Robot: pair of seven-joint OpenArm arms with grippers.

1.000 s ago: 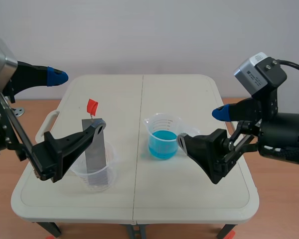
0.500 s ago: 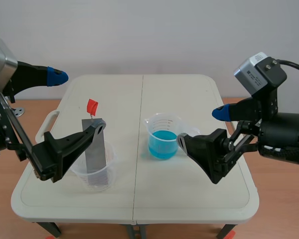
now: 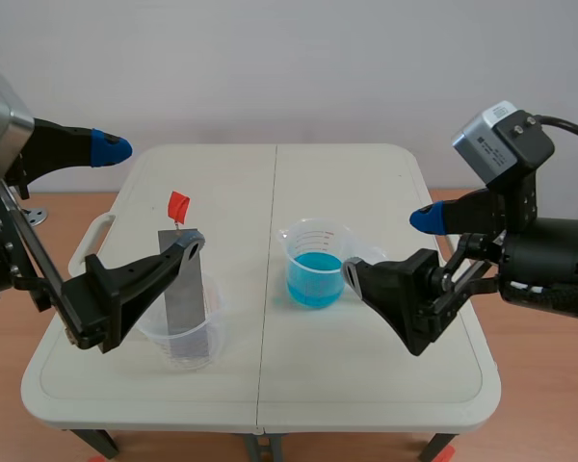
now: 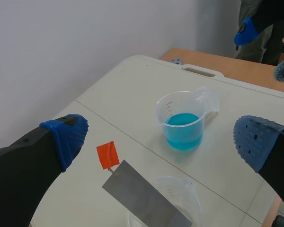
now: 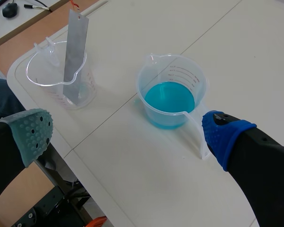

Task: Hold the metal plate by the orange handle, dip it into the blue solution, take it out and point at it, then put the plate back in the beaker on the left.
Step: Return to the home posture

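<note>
Scene view: left gripper (image 3: 149,196) and right gripper (image 3: 387,247) spread wide, empty; metal plate (image 3: 183,298) stands in left beaker (image 3: 212,320), orange handle (image 3: 177,204) up. Left wrist view: blue-solution beaker (image 4: 180,105), printed scale unreadable. Right wrist view: beakers well apart, left one near table (image 5: 132,161) edge.

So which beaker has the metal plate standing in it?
The left beaker, with no blue liquid in it; the right beaker holds only blue solution.
</note>
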